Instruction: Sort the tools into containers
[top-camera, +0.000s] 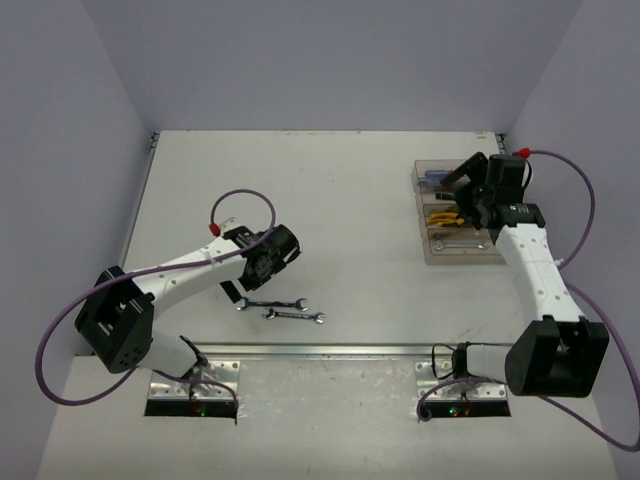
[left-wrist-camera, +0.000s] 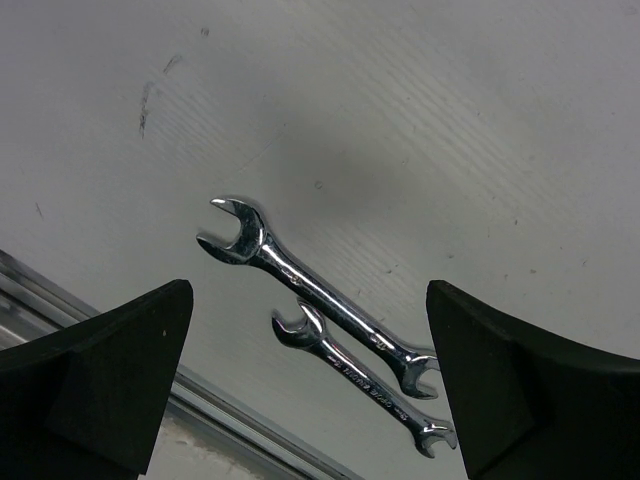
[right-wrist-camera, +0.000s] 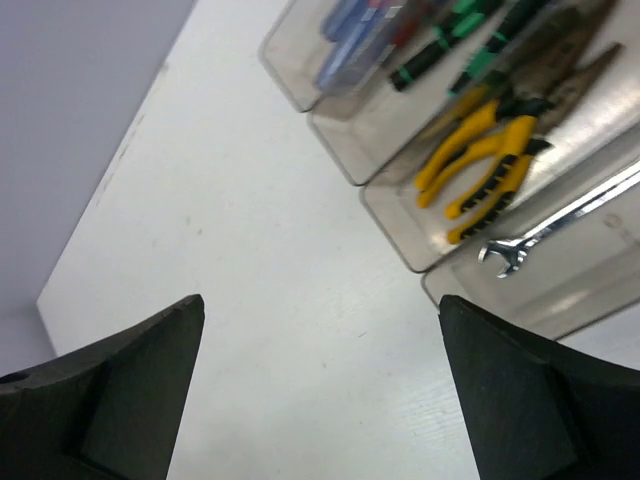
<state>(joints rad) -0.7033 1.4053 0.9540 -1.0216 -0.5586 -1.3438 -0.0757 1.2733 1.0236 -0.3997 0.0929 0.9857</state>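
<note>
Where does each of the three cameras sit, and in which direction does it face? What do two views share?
Top external: above and behind the arms, looking down on the table; both arms, left gripper and right gripper show.
Left wrist: on the left arm, facing down at two wrenches; its own fingers frame both sides.
Right wrist: on the right arm, facing down at the containers; its own fingers show likewise.
Shared: wrenches in top and left wrist; containers in top and right wrist.
</note>
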